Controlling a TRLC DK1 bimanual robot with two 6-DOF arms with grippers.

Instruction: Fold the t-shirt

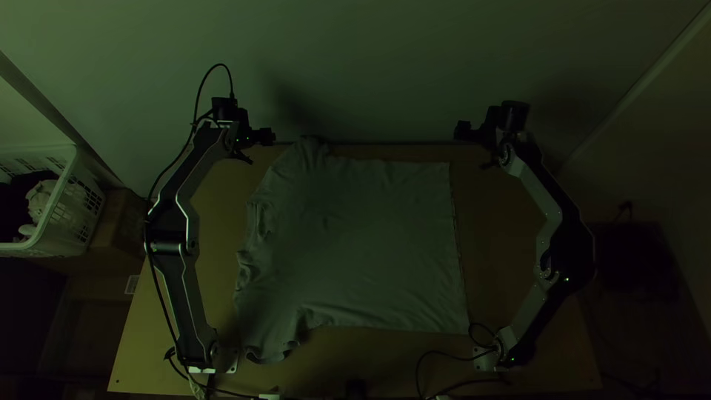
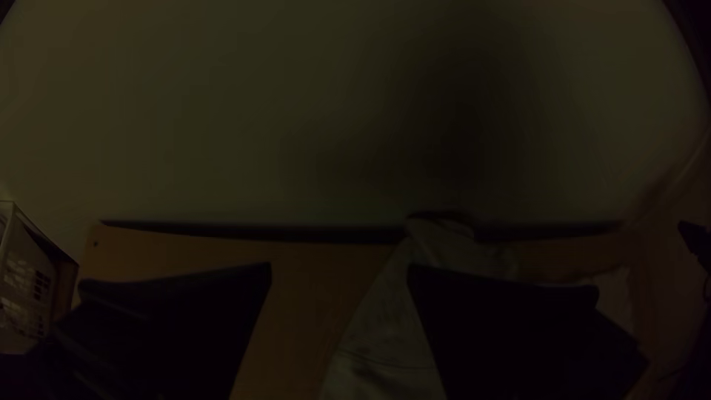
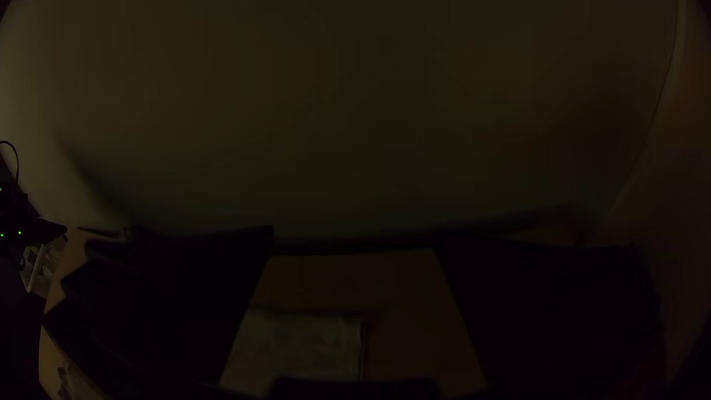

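T-shirt (image 1: 370, 244): spread unfolded across the middle of the top view, on the wooden table (image 1: 215, 222)
Neck edge (image 1: 259, 221): left of centre, rumpled
Upper sleeve (image 1: 309, 147): near the top of the cloth, its end at the table's far edge
Lower sleeve (image 1: 270, 344): lower left, creased at its end
Hem (image 1: 458, 244): right of centre, nearly straight
Left gripper (image 1: 261, 148): upper left, near the upper sleeve, jaws wide apart, holding nothing
Right gripper (image 1: 475, 147): upper right, just beyond the hem's upper corner, jaws wide apart, holding nothing
Basket (image 1: 37, 150): left edge, white, cloth (image 1: 38, 198) inside
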